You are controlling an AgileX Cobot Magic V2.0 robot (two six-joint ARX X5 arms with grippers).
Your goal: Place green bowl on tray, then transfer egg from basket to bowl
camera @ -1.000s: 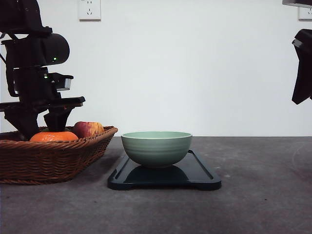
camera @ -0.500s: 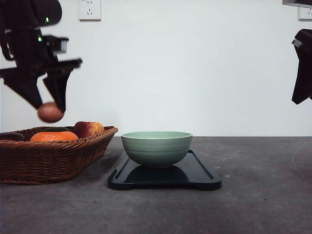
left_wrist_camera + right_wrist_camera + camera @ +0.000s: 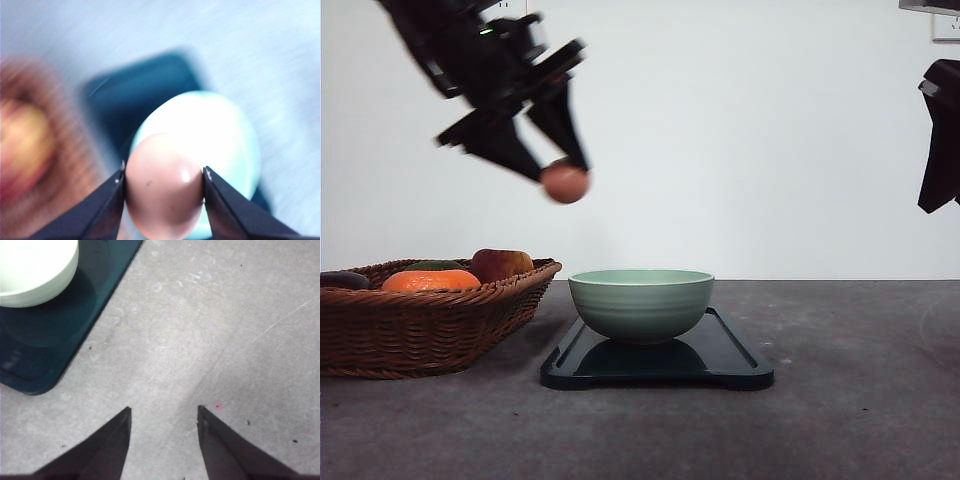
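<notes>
From my seat, nearest the front camera is bare grey table [image 3: 840, 430]. Next back sits the tray [image 3: 740, 372], flat on the table at centre, with the bowl [image 3: 641, 304] standing upright on it, toward the tray's 9 o'clock end. Just beside the tray, at its 9 o'clock, is the basket [image 3: 430, 325], close to the tray, though I cannot tell if they touch; an orange fruit [image 3: 430, 281] and a reddish fruit [image 3: 500, 264] lie inside it.

High at the bowl's 11 o'clock, well clear of it, I see the left tool [image 3: 563, 172] clamped on the egg [image 3: 565, 183]. In the left wrist view the egg [image 3: 164, 184] is pinched between both fingers [image 3: 100, 215], with the bowl and tray blurred beyond it.

The right tool [image 3: 164, 412] hangs over bare table with its fingers spread and nothing between them; bowl [image 3: 35, 270] and tray [image 3: 60, 335] lie off to one side. In the front view the right arm [image 3: 942, 135] is raised at 3 o'clock.
</notes>
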